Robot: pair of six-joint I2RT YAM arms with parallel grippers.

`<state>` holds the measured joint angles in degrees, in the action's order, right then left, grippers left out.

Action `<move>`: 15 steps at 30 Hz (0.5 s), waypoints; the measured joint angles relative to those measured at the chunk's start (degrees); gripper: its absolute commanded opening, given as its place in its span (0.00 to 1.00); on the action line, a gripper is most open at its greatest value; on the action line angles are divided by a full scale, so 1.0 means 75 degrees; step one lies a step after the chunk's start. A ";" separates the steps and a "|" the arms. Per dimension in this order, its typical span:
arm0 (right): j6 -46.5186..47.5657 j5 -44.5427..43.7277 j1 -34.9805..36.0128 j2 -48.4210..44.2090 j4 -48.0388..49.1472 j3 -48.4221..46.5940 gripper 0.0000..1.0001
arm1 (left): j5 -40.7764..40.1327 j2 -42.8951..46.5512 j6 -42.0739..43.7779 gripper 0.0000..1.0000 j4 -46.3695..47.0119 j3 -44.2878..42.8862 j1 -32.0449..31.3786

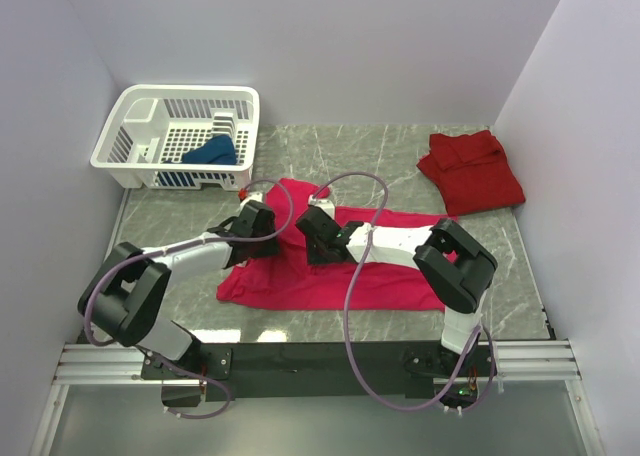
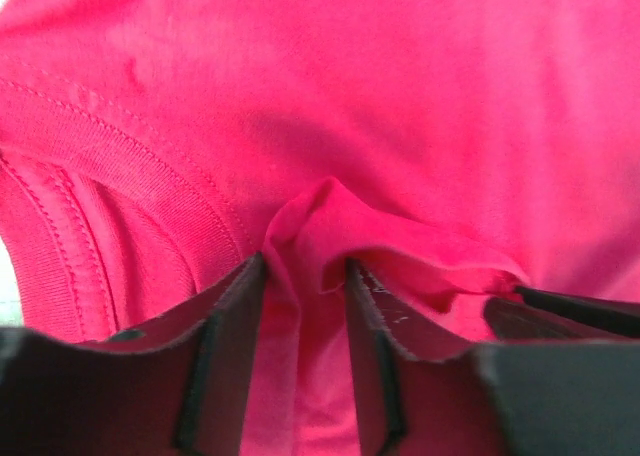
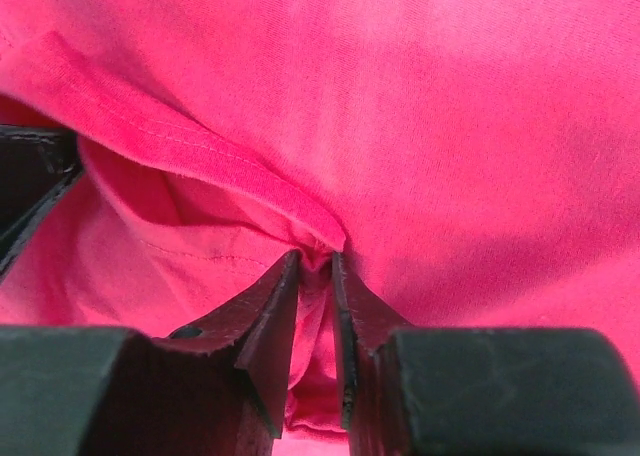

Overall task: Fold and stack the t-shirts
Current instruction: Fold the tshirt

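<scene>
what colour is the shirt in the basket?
Dark blue. The shirt shows best in the top external view, bunched in the white basket.

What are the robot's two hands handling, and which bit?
Both are at the pink-red t-shirt. The left gripper is closing on a raised fold of cloth near a stitched seam; the right gripper pinches a fold right by a stitched hem.

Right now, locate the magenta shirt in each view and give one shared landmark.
Top external: shirt spread across the centre.
Left wrist: shirt fills the frame, a fold between the left fingers.
Right wrist: shirt fills the frame, a fold pinched in the right fingers.
Landmark: the two finger pairs; each wrist view catches the other pair at its edge.
</scene>
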<state>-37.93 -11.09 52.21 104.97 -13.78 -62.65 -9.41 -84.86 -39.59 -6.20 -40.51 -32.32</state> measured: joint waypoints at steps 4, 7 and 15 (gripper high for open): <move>-0.0017 -0.0023 0.0000 0.0000 0.0000 0.0000 0.16 | -0.0015 -0.0227 -0.0012 0.22 -0.0015 -0.0061 0.0000; -0.0023 -0.0076 0.0000 0.0000 -0.0012 0.0000 0.11 | -0.0052 -0.0312 0.0076 0.15 -0.0026 -0.0271 0.0000; -0.0146 -0.0210 0.0000 -0.0248 -0.0006 0.0280 0.10 | -0.0160 -0.0321 0.0140 0.14 -0.0131 -0.0898 0.0000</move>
<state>-39.03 -12.67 52.21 103.11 -13.82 -60.55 -10.61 -87.26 -38.54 -7.18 -47.24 -32.32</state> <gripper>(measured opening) 0.110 0.137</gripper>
